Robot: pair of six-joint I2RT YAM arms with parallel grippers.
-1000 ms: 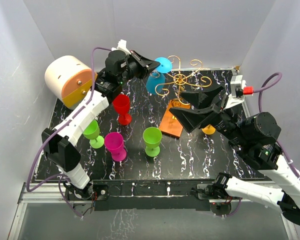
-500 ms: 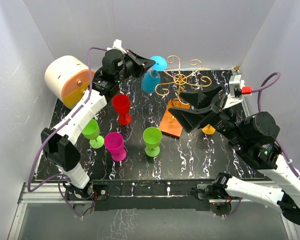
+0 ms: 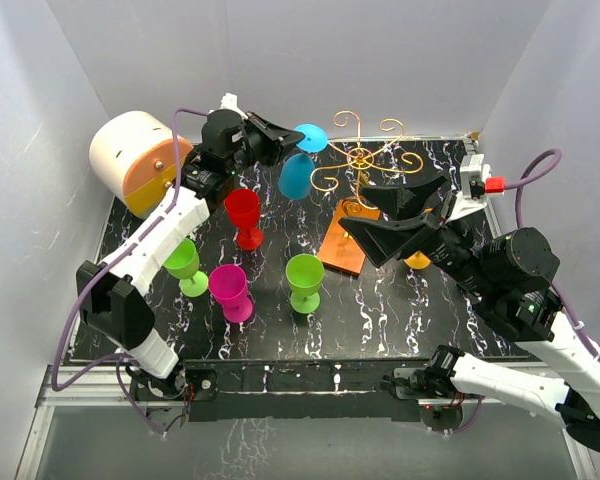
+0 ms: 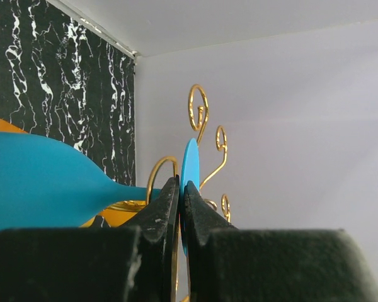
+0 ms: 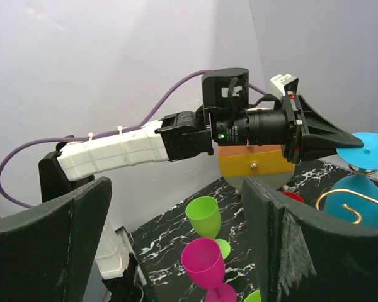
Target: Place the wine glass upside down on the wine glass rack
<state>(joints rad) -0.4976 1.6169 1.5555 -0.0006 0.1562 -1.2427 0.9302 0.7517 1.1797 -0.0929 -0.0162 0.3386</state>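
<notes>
Left gripper (image 3: pixel 292 133) has its black jaws pinched tight on the thin flat foot disc of the smooth turquoise wine glass (image 3: pixel 296 174). That's upper middle of the top view, rounded bowl slung low, slim stem tilted. It sits just left of the wine glass rack (image 3: pixel 365 157), gold wire curled into scrolls over a flat orange-brown base (image 3: pixel 340 245). Glass touching wire? Can't tell. Right gripper (image 3: pixel 405 205), centre-right, has its broad dark jaws spread wide, gripping nothing
</notes>
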